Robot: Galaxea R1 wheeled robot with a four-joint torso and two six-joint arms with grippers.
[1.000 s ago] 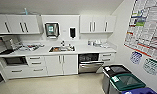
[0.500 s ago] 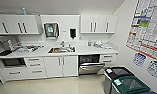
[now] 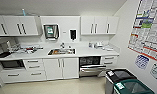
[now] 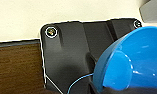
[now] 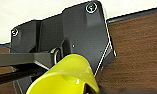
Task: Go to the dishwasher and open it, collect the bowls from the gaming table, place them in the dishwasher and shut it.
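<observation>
Closer now, the steel-fronted dishwasher [image 3: 92,66] stands ajar at lower centre-right. Approach squarely, both loads level: left gripper [image 4: 104,86] clasps the bright blue bowl [image 4: 134,62], right gripper [image 5: 76,87] the yellow bowl [image 5: 66,77].

- No text, brand or number can be read anywhere.
- The big wall poster [image 3: 147,32] carries coloured blocks and lines of print, too blurred to make out.
- Two round signs [image 3: 142,61] under it, one blue and one green, show marks that cannot be read.
- White labels on the bin lids [image 3: 110,73] are illegible.
- The sticker on the paper towel dispenser [image 3: 50,31] cannot be read.
</observation>
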